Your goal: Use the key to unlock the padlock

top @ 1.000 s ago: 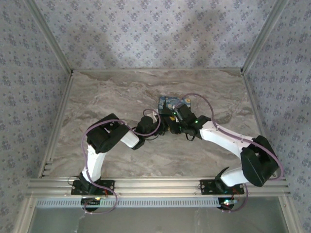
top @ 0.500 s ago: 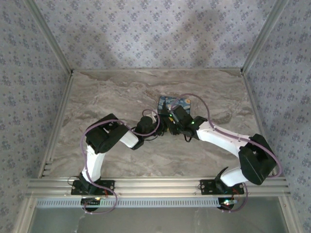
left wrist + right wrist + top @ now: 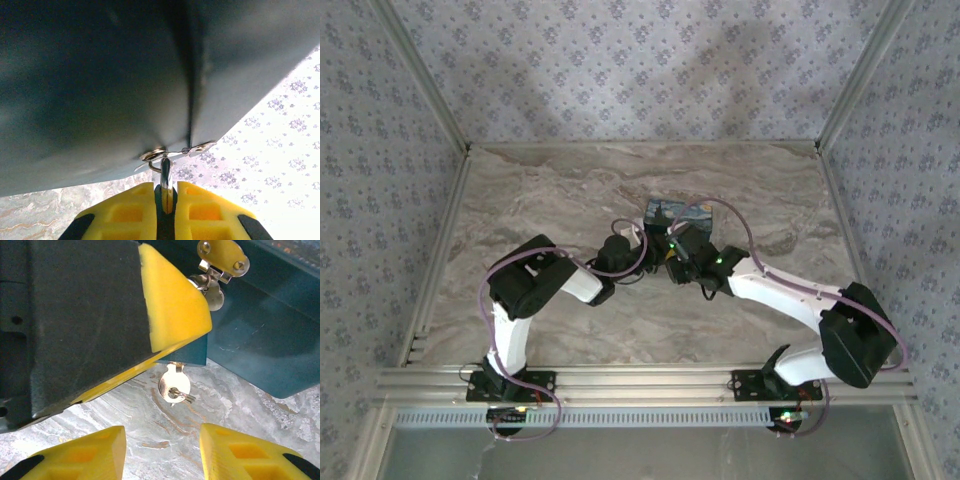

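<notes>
My left gripper (image 3: 166, 194) is shut on the padlock, whose silver shackle (image 3: 166, 172) rises between the yellow fingers into the hasp (image 3: 155, 154) of the dark box (image 3: 100, 75). In the right wrist view the small blue padlock (image 3: 192, 354) sits under the left gripper's yellow finger (image 3: 170, 305). The silver key (image 3: 174, 384) with its ring hangs from the padlock's underside. My right gripper (image 3: 162, 434) is open just below the key, touching nothing. In the top view both grippers meet in front of the box (image 3: 665, 210).
The teal box (image 3: 260, 350) with a yellow-and-metal hasp (image 3: 220, 255) stands right behind the padlock. Marble tabletop (image 3: 165, 450) lies under the key. Patterned walls (image 3: 620, 60) close in the table's back and sides, with open table to the left and right.
The right wrist has turned slightly, beside the left gripper in front of the box. The left arm has barely moved and keeps its grip.
</notes>
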### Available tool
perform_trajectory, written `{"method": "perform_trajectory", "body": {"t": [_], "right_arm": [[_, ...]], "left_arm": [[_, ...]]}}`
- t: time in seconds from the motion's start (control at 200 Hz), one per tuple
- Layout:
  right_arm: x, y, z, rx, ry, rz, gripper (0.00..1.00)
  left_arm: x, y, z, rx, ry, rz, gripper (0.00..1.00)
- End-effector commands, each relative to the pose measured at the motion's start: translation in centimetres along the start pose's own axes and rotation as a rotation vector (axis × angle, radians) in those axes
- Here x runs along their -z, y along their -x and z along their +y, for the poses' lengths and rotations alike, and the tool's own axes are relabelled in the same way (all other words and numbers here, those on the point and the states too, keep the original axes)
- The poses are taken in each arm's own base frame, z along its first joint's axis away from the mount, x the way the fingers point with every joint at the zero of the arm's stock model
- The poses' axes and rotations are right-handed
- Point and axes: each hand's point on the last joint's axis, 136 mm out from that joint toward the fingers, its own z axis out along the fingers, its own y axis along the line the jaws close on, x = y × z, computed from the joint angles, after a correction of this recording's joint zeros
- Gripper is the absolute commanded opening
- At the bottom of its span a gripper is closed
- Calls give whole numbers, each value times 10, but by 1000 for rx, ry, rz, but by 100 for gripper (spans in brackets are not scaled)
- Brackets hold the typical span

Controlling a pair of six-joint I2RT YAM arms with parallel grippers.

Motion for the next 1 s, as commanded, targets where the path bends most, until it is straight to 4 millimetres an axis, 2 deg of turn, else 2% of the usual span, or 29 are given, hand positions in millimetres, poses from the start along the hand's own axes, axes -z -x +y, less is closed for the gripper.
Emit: {"method": "perform_trajectory", "body": {"t": [0.0,0.275,0.72,0.914,0.994], "right_arm": [[1,11,-4,30,-36,-18,45],[-6,20,-6,72,-49,2,38],[-14,32,-8,139,-87,11,37],[-15,38,-7,164,-95,3,31],[-13,41,-6,166,-94,-5,22]], "left_arm": [[2,-1,-40,-28,-113,13,0],[1,-1,-40,-24,-109,16,0],[0,-2,-40,-24,-106,25,0],[-1,-4,-39,-21,-105,33,0],[0,-4,-37,-19,-102,34,0]]}}
